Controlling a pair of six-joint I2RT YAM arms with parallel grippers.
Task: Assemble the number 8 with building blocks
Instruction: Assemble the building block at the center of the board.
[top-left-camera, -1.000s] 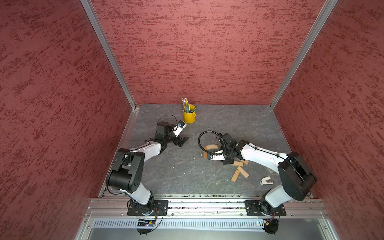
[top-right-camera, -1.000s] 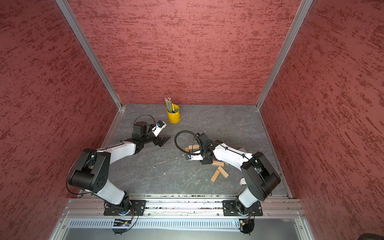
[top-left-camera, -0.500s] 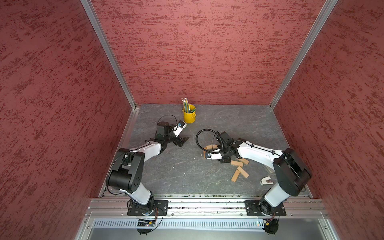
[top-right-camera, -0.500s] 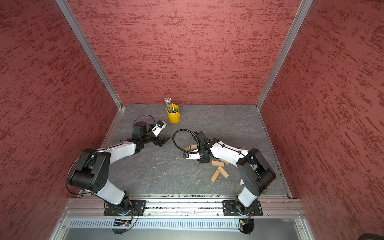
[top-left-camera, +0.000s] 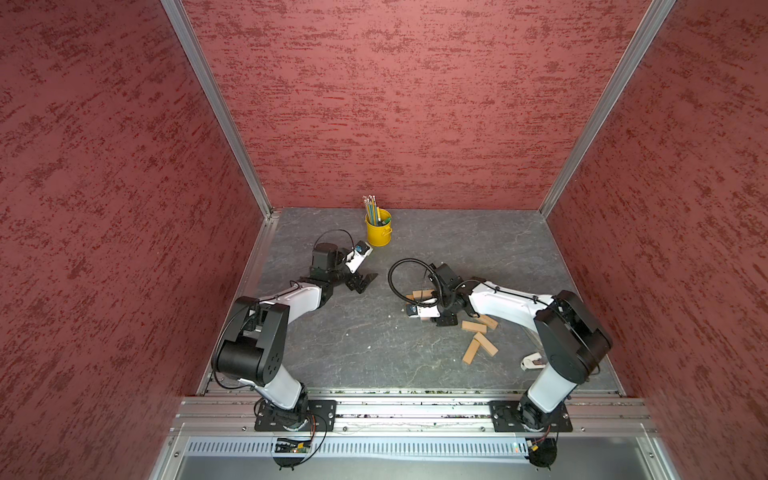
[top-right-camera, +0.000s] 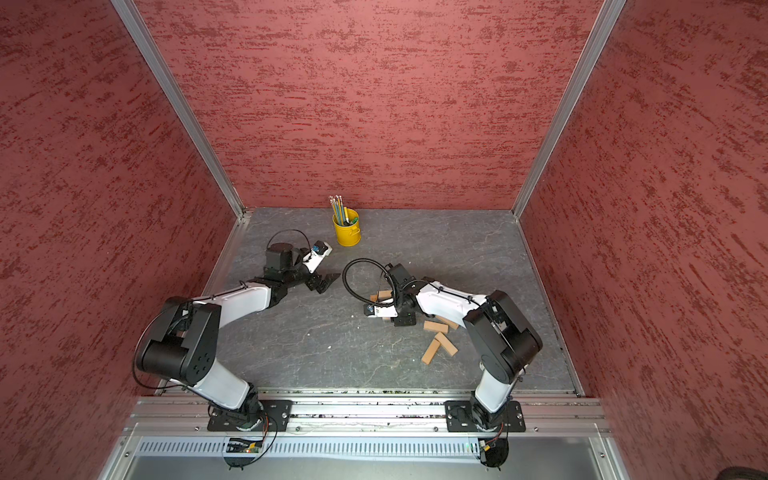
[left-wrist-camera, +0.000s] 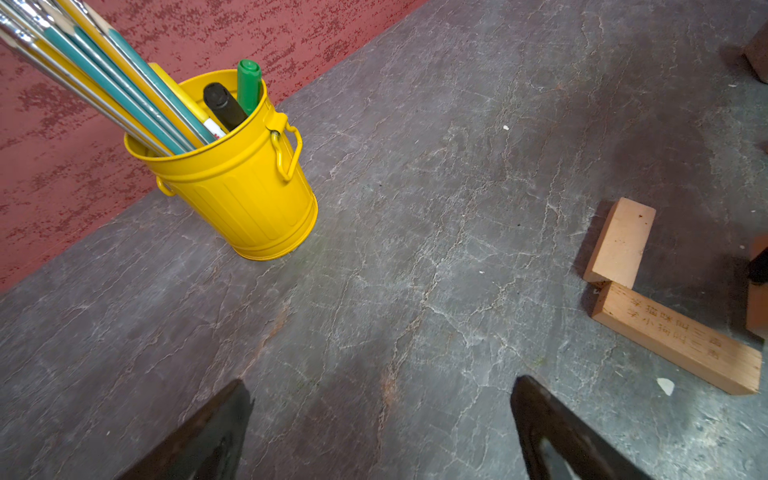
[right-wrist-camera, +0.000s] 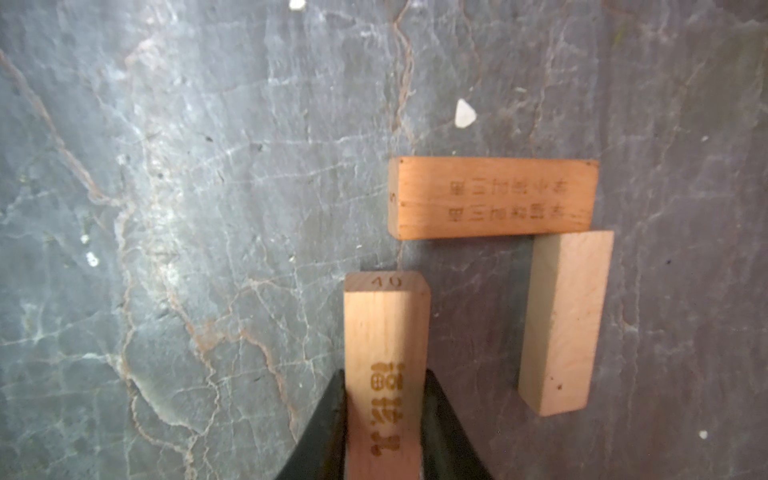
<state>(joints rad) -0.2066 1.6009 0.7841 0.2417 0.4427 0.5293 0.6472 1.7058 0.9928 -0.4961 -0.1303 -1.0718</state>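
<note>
While the right hand (right-wrist-camera: 384, 376) grips one light-tan rectangular wooden bar (right-wrist-camera: 386, 324) narrowly, that bar's long axis lies parallel to the pale wooden side bar (right-wrist-camera: 567, 324) on the grey surface (right-wrist-camera: 166, 208), its free end just short of the open end of the printed tan cross bar (right-wrist-camera: 492, 199).

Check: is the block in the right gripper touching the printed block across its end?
Apart. Right wrist view: a strip of grey table shows between the held block and the printed block.
</note>
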